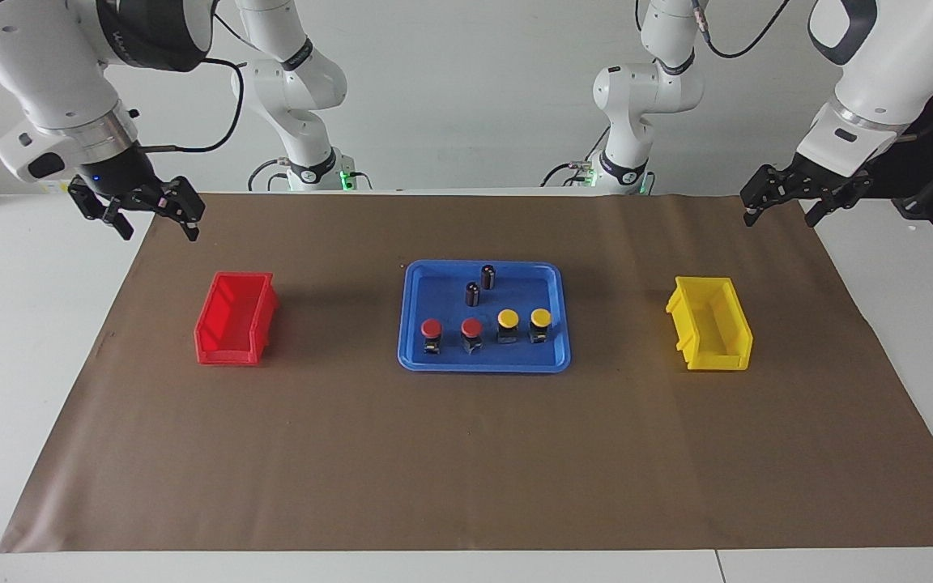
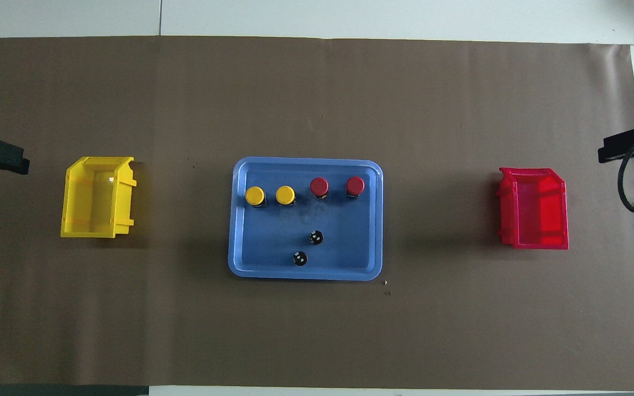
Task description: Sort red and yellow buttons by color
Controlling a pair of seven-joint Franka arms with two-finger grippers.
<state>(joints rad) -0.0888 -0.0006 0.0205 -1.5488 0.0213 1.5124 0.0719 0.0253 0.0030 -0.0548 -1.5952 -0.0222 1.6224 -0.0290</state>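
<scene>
Facing view: blue tray (image 1: 410, 324) at centre frame, four buttons in a row along its lower part, two red buttons (image 1: 432, 328) then two yellow buttons (image 1: 508, 318). Two dark cylinders (image 1: 487, 277) stand above them. Red bin (image 1: 236, 318) mid-left, yellow bin (image 1: 710, 323) mid-right. Right gripper (image 1: 152, 219) upper left, spread wide, holding nothing. Left gripper (image 1: 782, 209) upper right, also spread wide, holding nothing.

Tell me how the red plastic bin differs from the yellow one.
The red plastic bin sits at the right arm's end of the table, the yellow plastic bin at the left arm's end. They differ in colour. Both hold nothing and flank the blue tray.
</scene>
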